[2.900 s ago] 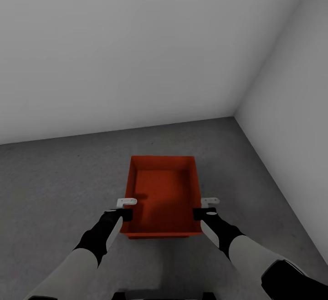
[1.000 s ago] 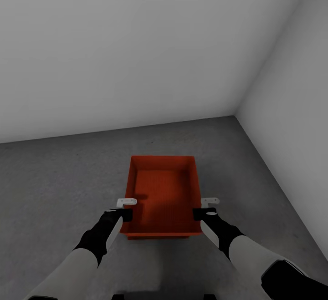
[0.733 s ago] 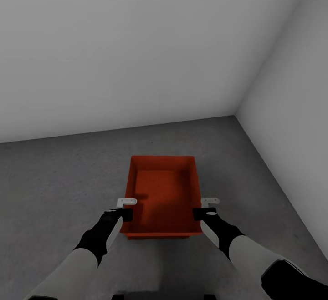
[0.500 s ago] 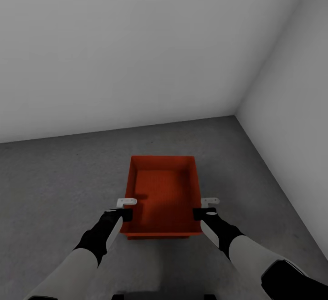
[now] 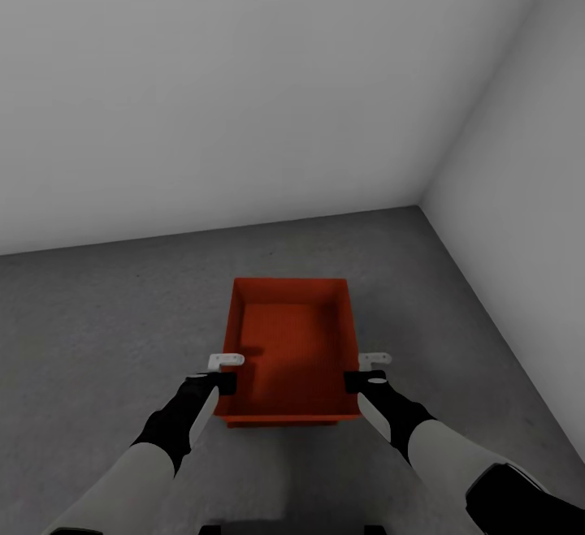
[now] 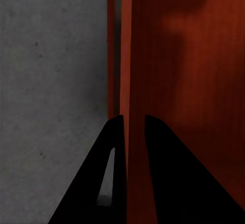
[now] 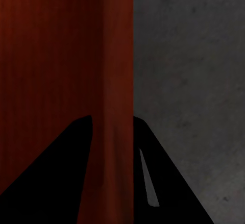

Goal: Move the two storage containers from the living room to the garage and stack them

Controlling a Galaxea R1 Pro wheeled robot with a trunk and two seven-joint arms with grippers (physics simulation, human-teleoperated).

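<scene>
With the left claw [image 5: 227, 370] and right claw [image 5: 363, 370] each pinched on a side wall of the orange-red container [image 5: 288, 348] above the garage floor [image 5: 97, 332] near the corner, lower both evenly — release only once it sits flat.

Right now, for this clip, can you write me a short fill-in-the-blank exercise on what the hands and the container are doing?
1. The storage container is coloured ____.
2. Each hand, the left hand and the right hand, is closed over one side ____ of the container.
3. The floor under the container is dark ____ concrete.
4. The inside of the container holds ____.

Missing words: orange-red; wall; grey; nothing
</scene>
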